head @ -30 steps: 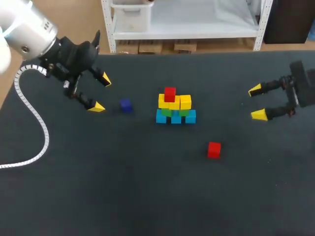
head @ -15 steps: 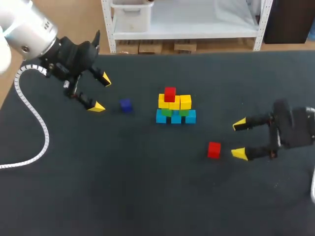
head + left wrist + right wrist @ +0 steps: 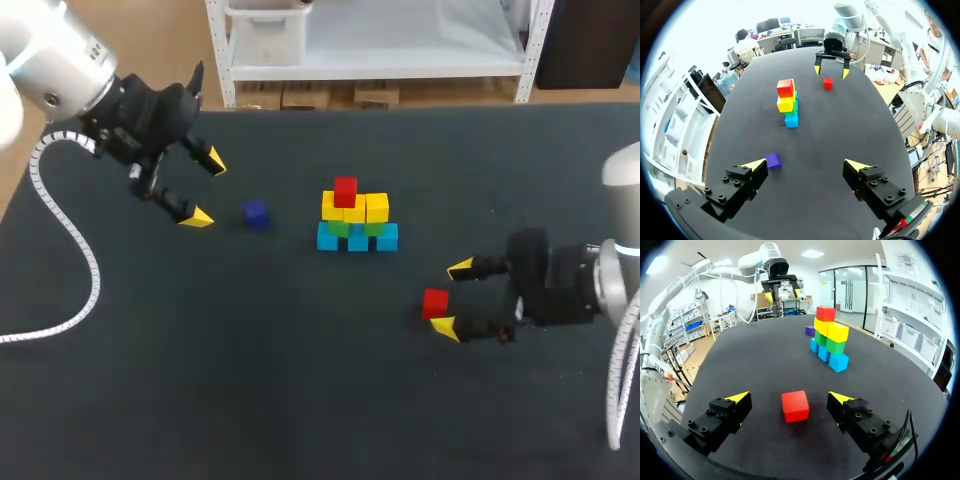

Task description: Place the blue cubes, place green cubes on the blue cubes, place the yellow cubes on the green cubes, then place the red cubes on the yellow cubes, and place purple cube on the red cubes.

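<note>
On the dark tabletop (image 3: 300, 400), the right hand (image 3: 451, 298) is spread around the loose red cube (image 3: 434, 303), and the left hand (image 3: 206, 190) is spread beside the purple cube (image 3: 256, 215).
Head view: the cube stack (image 3: 357, 215) stands mid-table, blue at the base, then green, then yellow, with one red cube on top. The purple cube lies between the stack and the left hand. Left wrist view: the left hand's (image 3: 806, 165) fingers are wide apart, and the purple cube (image 3: 773, 160) is just beside one tip. The stack (image 3: 788, 102) is ahead of it. Right wrist view: the loose red cube (image 3: 795, 406) rests between the right hand's (image 3: 789, 398) parted fingertips, touching neither.
</note>
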